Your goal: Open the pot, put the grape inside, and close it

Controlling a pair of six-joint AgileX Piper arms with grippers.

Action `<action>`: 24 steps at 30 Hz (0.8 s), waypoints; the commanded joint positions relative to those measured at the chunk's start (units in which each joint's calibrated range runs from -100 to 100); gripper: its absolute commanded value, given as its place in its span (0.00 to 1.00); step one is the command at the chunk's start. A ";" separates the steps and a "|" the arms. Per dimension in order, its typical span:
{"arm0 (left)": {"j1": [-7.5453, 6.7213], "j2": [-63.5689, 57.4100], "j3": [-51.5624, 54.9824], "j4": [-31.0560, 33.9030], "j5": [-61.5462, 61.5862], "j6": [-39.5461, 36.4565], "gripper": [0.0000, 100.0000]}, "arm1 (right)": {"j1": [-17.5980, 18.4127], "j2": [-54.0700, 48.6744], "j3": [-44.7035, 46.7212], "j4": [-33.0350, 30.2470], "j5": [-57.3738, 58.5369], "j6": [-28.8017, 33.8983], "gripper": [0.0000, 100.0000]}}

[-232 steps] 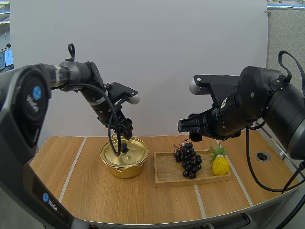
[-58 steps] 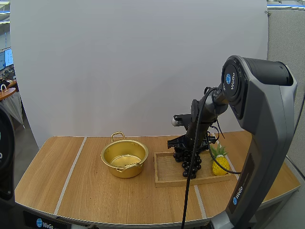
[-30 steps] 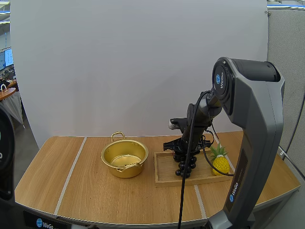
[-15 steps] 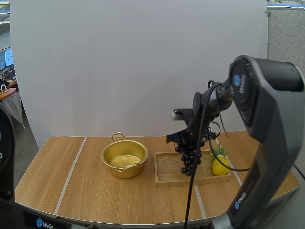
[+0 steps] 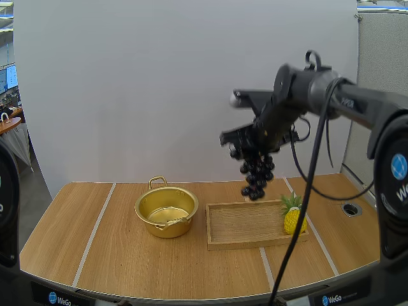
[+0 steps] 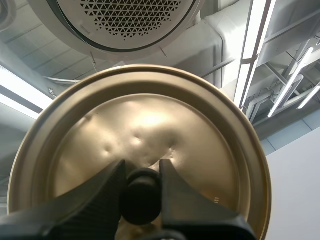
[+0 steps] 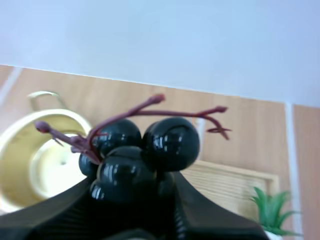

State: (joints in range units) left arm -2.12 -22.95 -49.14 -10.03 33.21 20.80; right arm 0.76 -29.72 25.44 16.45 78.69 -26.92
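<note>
**A:** Hanging in the air, are they, those grapes?

**B:** Yes. The bunch of dark grapes [image 5: 256, 173] dangles from the right gripper [image 5: 247, 145], well above the wooden tray [image 5: 233, 228], roughly over its twelve o'clock edge in the high view. The right wrist view has the black fingers [image 7: 60, 210] pinching the top berries, the reddish stem sticking out above them.

**A:** And the pot?

**B:** The gold pot [image 5: 167, 210] stands open on the table [image 5: 121, 255], just beside the tray at the tray's nine o'clock. One loop handle [image 5: 158, 182] rises at the pot's twelve o'clock rim.

**A:** Where is the lid, then?

**B:** With the left gripper [image 6: 141, 169]. In the left wrist view its two fingers close on the lid's black knob [image 6: 142, 197], one on each side, with the lid [image 6: 150, 120] showing as a wide gold disc behind them.

**A:** Anything else on the tray?

**B:** A toy pineapple [image 5: 294, 218], upright at its three o'clock end, well below the grapes.
</note>
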 commanded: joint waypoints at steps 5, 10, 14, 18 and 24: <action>0.07 0.05 -0.28 0.07 -1.49 -0.38 0.00 | 0.12 -0.72 -10.05 12.25 8.47 -5.93 0.00; 0.07 0.05 -0.28 0.07 -1.49 -0.38 0.00 | 4.25 0.63 -14.36 12.49 8.47 -6.03 0.00; 0.07 0.05 -0.28 0.07 -1.49 -0.38 0.00 | 7.29 2.89 -16.60 11.96 8.47 -4.87 0.00; 0.07 0.05 -0.28 0.07 -1.49 -0.38 0.00 | 9.89 5.59 -17.90 10.04 8.12 -3.37 0.00; 0.07 0.05 -0.28 0.07 -1.49 -0.38 0.00 | 15.61 14.76 -18.36 3.92 3.74 -0.64 0.00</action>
State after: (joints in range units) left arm -2.12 -22.95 -49.14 -10.03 33.21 20.80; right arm 13.04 -20.77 7.50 24.42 86.46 -29.41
